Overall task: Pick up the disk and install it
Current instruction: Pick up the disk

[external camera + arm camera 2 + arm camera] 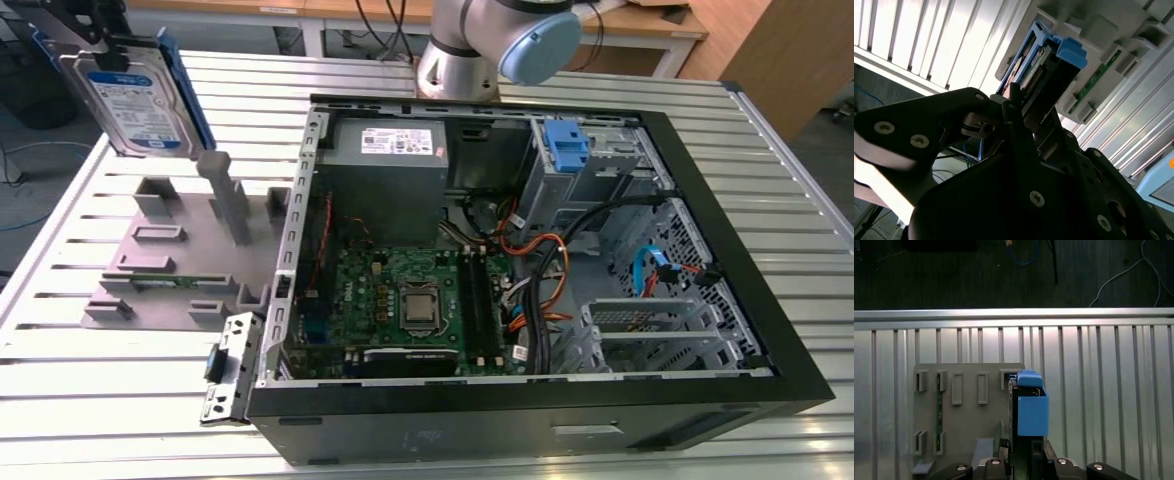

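Holds the disk point(134, 108) upright, clamped in the gripper point(1021, 112), over the grey fixture point(174, 250) at ten o'clock from the open computer case point(763, 300). Looks like pick-up in hand, install not yet done; calls for squaring the blue rails to the drive bay point(601, 165).

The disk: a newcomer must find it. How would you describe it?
Find the open computer case; at the exterior view's left lies a grey fixture plate. Above its far end, the disk stands upright in the gripper. It is a silver drive with a white-and-blue label between blue rails, unlike the bare blue bracket inside the case.
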`<action>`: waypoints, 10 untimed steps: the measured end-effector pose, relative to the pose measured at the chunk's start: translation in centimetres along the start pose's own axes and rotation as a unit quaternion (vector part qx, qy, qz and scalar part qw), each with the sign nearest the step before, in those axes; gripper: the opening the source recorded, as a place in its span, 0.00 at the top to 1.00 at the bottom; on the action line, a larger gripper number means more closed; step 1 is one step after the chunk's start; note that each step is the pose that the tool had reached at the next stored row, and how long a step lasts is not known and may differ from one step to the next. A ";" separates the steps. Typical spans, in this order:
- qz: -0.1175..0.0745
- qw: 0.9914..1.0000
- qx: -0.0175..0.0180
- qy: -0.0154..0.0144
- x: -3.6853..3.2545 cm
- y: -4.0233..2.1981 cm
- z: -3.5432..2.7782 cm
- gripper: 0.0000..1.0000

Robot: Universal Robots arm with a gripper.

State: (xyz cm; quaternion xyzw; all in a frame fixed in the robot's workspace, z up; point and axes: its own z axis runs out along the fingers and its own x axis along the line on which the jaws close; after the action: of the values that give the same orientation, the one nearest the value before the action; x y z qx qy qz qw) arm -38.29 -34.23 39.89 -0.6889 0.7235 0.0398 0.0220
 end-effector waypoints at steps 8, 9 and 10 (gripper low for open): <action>0.000 1.000 0.000 0.000 -0.04 0.06 -0.40 0.65; 0.000 1.000 0.000 0.000 -0.04 0.06 -0.40 0.65; 0.000 1.000 0.000 0.000 -0.04 0.06 -0.40 0.65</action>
State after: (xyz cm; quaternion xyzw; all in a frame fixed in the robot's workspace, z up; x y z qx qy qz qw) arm -38.35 -34.22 40.29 -0.6889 0.7235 0.0397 0.0220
